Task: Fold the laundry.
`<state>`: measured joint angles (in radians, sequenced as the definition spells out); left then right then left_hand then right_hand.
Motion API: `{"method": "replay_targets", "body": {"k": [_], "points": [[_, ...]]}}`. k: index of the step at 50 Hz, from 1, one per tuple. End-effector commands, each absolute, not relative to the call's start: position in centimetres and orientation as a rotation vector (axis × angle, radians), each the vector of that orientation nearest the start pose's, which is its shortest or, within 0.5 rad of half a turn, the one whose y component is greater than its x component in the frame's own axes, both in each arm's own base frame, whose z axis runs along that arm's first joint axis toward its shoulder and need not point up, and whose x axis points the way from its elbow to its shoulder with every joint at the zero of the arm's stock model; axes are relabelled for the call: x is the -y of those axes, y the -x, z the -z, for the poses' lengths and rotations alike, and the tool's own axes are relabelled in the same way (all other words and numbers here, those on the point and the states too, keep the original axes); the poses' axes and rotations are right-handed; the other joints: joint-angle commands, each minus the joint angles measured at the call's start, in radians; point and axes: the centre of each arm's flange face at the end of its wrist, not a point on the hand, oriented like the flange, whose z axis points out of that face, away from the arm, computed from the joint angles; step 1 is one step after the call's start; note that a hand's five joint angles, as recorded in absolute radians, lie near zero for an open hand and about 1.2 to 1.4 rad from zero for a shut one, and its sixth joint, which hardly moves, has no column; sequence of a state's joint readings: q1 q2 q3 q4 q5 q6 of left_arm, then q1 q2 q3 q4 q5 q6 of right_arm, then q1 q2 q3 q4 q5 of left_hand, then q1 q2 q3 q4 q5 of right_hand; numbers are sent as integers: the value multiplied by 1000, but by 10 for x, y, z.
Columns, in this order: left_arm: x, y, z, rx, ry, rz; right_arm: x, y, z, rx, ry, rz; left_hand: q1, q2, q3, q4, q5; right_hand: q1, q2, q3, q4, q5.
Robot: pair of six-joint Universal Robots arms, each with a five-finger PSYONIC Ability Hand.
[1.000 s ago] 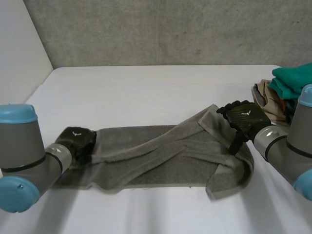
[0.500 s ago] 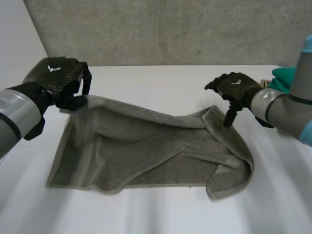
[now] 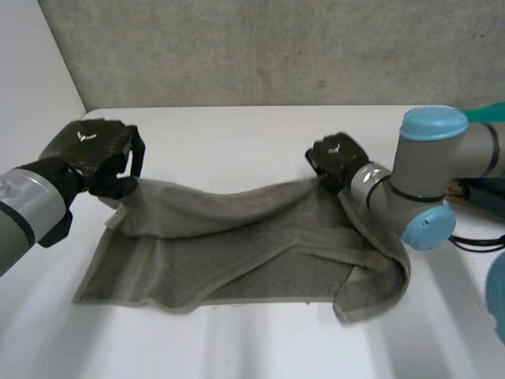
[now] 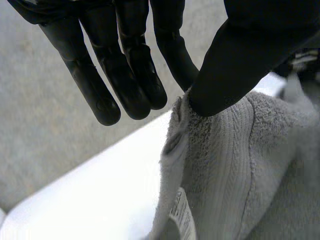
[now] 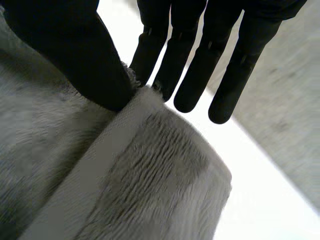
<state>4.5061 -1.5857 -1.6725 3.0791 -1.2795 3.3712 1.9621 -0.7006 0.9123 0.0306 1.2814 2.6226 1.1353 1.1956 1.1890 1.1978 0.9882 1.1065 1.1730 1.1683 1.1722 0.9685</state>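
Note:
A grey towel (image 3: 237, 264) lies rumpled across the white table (image 3: 237, 130), its near right corner folded over. My left hand (image 3: 95, 150) holds the towel's far left corner raised off the table. In the left wrist view the thumb (image 4: 240, 65) pinches the towel (image 4: 235, 165) against a finger, with a label just below. My right hand (image 3: 335, 155) grips the far edge towards the right corner. Its wrist view shows the thumb (image 5: 75, 55) and a finger pinching the towel's hem (image 5: 150, 175). The far edge sags between the two hands.
A pile of clothes sits at the table's right edge, mostly behind my right arm: a teal piece (image 3: 491, 112) and a dark one (image 3: 483, 193). A grey wall runs along the back of the table.
My right hand has moved left and shut on the towel's far edge. The left hand has lifted its corner up and away from the near edge, opening the towel out.

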Motion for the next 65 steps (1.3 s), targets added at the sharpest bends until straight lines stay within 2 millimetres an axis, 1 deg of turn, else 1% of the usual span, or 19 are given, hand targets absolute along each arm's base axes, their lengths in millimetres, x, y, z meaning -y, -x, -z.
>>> {"method": "replay_targets", "body": {"k": [1, 3, 4, 7, 8, 12, 16, 19, 26, 27, 30, 31, 35, 39, 41, 43, 46, 58, 65], "points": [[278, 210, -279, -2343, -820, 2223, 387, -320, -222, -1688, 1069, 2291, 261, 201, 207, 198, 234, 290, 223, 228, 224, 253], [290, 211, -294, -2241, -789, 2321, 394, -319, -242, -1590, 999, 2432, 261, 201, 207, 198, 234, 290, 223, 228, 224, 253], [302, 210, -313, -2122, -756, 2424, 398, -318, -264, -1477, 928, 2564, 261, 201, 207, 198, 234, 290, 223, 228, 224, 253], [316, 209, -353, -1882, -679, 2613, 397, -317, -297, -1293, 824, 2721, 261, 201, 207, 198, 234, 290, 223, 228, 224, 253], [324, 206, -378, -1739, -612, 2724, 393, -317, -318, -1175, 771, 2791, 261, 201, 207, 198, 234, 290, 223, 228, 224, 253], [334, 200, -421, -1506, -479, 2923, 376, -313, -357, -930, 688, 2873, 261, 201, 207, 198, 234, 290, 223, 228, 224, 253], [343, 188, -422, -1555, -390, 2921, 365, -306, -372, -859, 676, 2878, 261, 201, 207, 198, 234, 290, 223, 228, 224, 253], [345, 181, -407, -1681, -365, 2865, 362, -299, -367, -924, 709, 2852, 261, 201, 207, 198, 234, 290, 223, 228, 224, 253], [317, 178, -319, -2168, -459, 2605, 322, -282, -309, -1382, 899, 2549, 261, 201, 207, 198, 234, 290, 223, 228, 224, 253], [308, 180, -296, -2254, -503, 2553, 311, -280, -288, -1478, 948, 2447, 261, 201, 207, 198, 234, 290, 223, 228, 224, 253], [295, 181, -262, -2364, -555, 2473, 293, -279, -255, -1591, 1016, 2294, 261, 201, 207, 198, 234, 290, 223, 228, 224, 253], [287, 182, -241, -2428, -578, 2417, 282, -279, -232, -1657, 1057, 2193, 261, 201, 207, 198, 234, 290, 223, 228, 224, 253], [271, 182, -201, -2527, -631, 2272, 261, -280, -178, -1795, 1133, 1981, 261, 201, 207, 198, 234, 290, 223, 228, 224, 253], [257, 184, -183, -2588, -691, 2157, 260, -280, -149, -1898, 1177, 1873, 261, 201, 207, 198, 234, 290, 223, 228, 224, 253], [253, 185, -183, -2595, -709, 2133, 261, -278, -144, -1945, 1185, 1844, 261, 201, 207, 198, 234, 179, 112, 117, 113, 142], [252, 184, -187, -2588, -714, 2126, 265, -274, -143, -2008, 1176, 1805, 261, 201, 207, 198, 234, -356, -422, -418, -422, -392], [251, 183, -196, -2573, -708, 2142, 273, -267, -148, -2075, 1124, 1785, 261, 201, 207, 198, 234, -661, -728, -723, -727, -698], [254, 178, -232, -2453, -663, 2274, 305, -221, -180, -2236, 592, 1618, 261, 201, 207, 198, 234, -779, -846, -841, -845, -816], [254, 179, -249, -2433, -634, 2337, 310, -215, -167, -2291, 505, 1508, 261, 201, 207, 198, 234, -703, -769, -765, -769, -740]]}}
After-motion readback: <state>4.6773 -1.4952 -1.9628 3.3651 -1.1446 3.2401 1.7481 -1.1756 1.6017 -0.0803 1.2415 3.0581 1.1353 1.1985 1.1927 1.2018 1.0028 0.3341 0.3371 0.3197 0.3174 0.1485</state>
